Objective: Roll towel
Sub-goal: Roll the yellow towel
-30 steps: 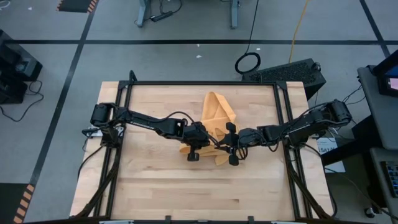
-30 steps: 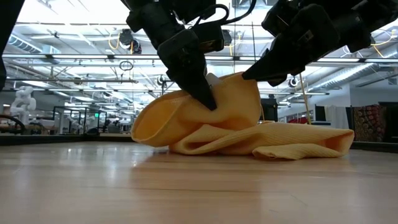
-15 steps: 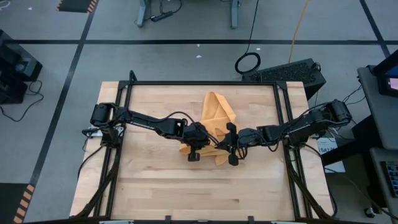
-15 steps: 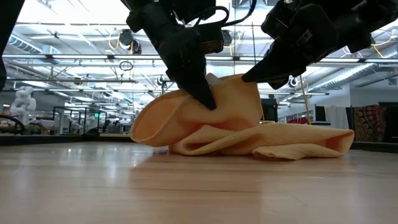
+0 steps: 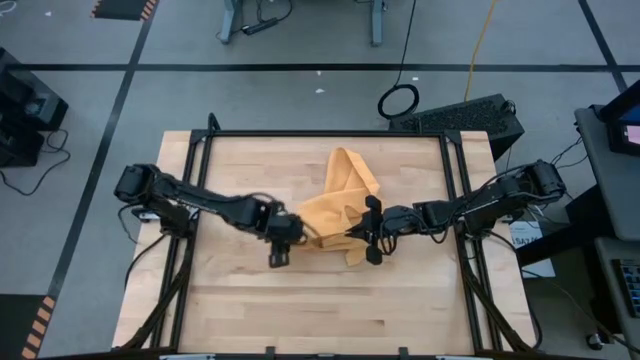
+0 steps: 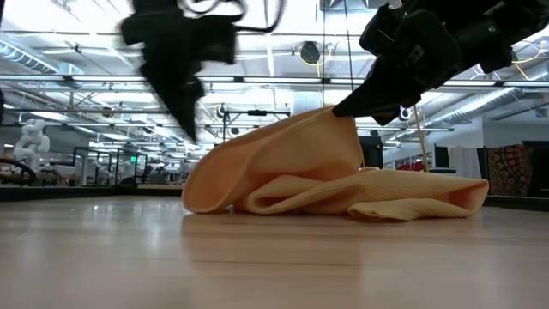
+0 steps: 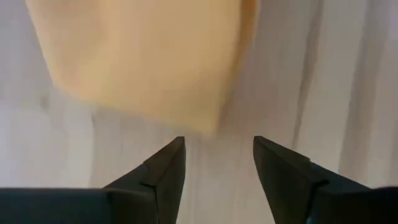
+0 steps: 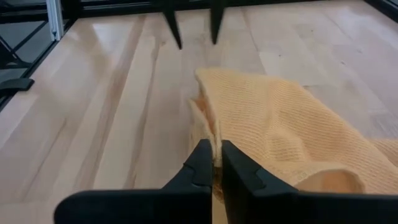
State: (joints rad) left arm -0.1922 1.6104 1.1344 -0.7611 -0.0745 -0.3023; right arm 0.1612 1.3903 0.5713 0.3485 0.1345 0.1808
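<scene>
The orange-yellow towel [image 5: 335, 195] lies crumpled at the middle of the wooden table [image 5: 240, 310]. Its lower folds rest on the wood [image 6: 386, 202], and one part is raised into a peak. My right gripper [image 5: 352, 232] is shut on that peak [image 6: 339, 109]. My left gripper [image 5: 285, 240] hangs open, pointing steeply down, just off the towel's left end [image 7: 143, 56]. There is nothing between its fingers [image 7: 216, 149], and in the low view it shows blurred [image 6: 184, 112], clear of the cloth. My right gripper pinches a raised edge of the towel [image 8: 210, 134] between its two fingers. It comes from the table's right side, slanting a little downward. One layer or several, I cannot tell. The held part stands lifted and the cloth slopes down from it to the table [image 6: 214, 193].
Bare wood lies all around the towel, widest toward the near edge [image 5: 320, 320]. A black metal frame [image 5: 200, 150] borders the table. Beyond the far edge a black box [image 5: 470, 115] and cables lie on the floor.
My left gripper has opened, let go of the towel and drawn back toward the table's left edge, rising a little and tipping steeper. The towel's left part, held up before, has sagged into a slope. My right gripper has kept its place and closed on the cloth.
</scene>
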